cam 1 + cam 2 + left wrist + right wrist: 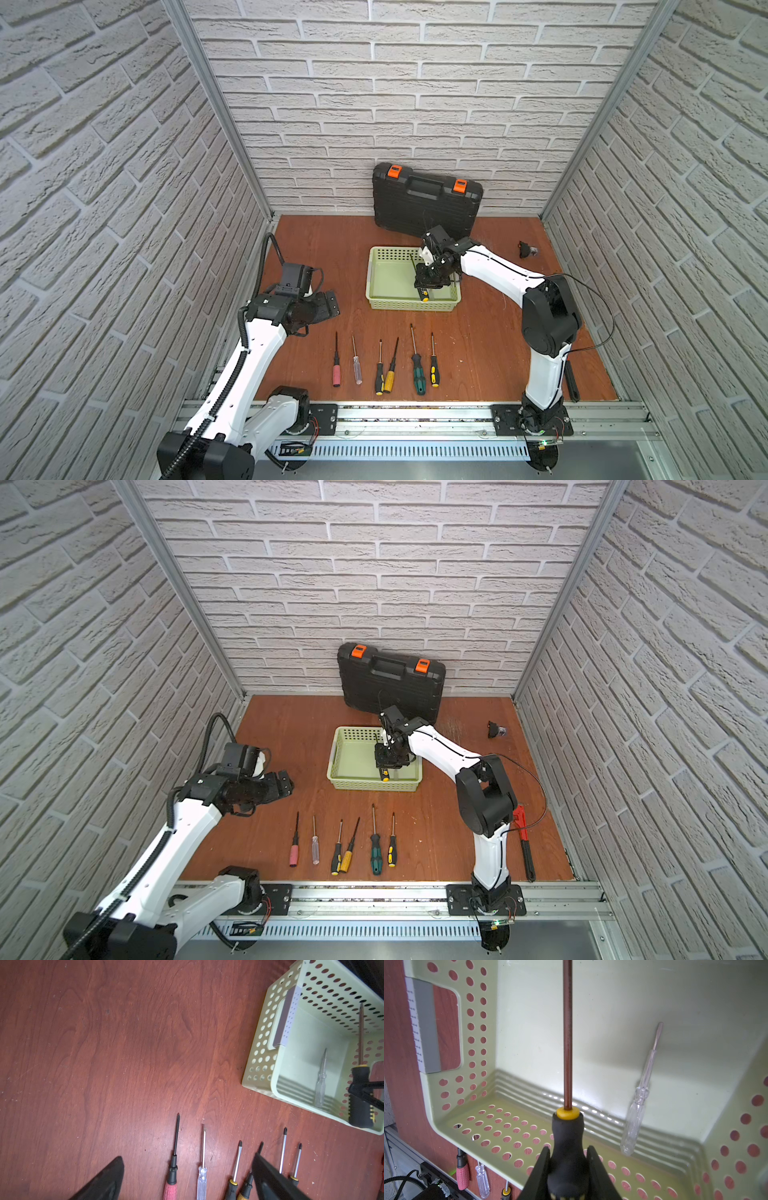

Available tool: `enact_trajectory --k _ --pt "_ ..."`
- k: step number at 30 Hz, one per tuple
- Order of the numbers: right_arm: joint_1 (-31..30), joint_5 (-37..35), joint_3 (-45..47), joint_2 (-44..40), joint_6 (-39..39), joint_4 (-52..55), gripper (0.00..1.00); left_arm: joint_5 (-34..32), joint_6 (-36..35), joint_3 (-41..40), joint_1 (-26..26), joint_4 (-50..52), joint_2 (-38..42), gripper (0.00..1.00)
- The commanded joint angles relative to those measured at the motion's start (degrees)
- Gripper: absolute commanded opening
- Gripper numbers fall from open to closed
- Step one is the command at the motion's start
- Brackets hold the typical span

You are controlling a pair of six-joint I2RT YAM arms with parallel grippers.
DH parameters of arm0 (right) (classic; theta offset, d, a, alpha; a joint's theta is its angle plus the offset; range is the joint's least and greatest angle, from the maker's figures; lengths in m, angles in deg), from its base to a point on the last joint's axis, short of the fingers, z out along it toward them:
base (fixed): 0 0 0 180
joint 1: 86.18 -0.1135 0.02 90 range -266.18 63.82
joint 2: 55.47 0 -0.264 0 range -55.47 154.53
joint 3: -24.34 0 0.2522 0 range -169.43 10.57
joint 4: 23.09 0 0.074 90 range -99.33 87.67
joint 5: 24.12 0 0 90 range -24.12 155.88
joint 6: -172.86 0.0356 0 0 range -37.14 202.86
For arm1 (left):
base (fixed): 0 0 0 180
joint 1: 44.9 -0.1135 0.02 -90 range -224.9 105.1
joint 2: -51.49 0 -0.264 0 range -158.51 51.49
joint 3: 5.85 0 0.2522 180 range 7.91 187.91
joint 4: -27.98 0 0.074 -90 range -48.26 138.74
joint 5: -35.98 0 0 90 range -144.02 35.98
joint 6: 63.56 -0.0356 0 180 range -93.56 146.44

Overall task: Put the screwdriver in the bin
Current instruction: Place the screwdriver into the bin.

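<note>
Two right gripper [569,1149] fingers [538,1169] clamp the screwdriver [568,1130] handle.
Beneath them lies the bin [612,1012]; left gripper [188,1157] fingers [104,1180] stand wide apart, empty.

Screwdriver [568,1140] tip cut off, right wrist view; small dark object [526,249] unidentifiable.

top views: high, wide, facing down | wrist views: close, share bin [262,1028]

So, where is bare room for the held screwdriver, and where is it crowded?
The bin floor is bare from its cutout wall to the clear screwdriver. On the table, wood left of the bin is free; the row of six screwdrivers in front is crowded.
</note>
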Motion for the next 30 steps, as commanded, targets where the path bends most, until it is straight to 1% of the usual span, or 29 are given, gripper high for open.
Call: enact_trajectory --k 1,8,25,27,30 --pt "0.96 -2.16 0.77 1.55 -1.28 -1.92 0.06 -0.95 0.01 -0.78 0.24 -0.92 1.25 0.95" --pt "1.33 -4.31 1.22 4.07 -3.67 -1.52 0.06 -1.37 -0.16 -1.18 0.24 -1.06 1.36 0.95" --pt "2.39 -6.25 0.84 6.28 -4.00 -1.82 0.06 -1.58 0.52 -1.30 0.22 -0.83 1.66 0.96" --pt "2.39 -6.51 0.59 6.30 -4.31 -1.78 0.08 -1.47 0.92 -0.73 0.23 0.10 0.95 0.96" --pt "2.39 -6.79 0.59 6.30 -4.64 -1.94 0.15 -1.31 1.35 0.65 0.24 1.89 -1.07 0.95"
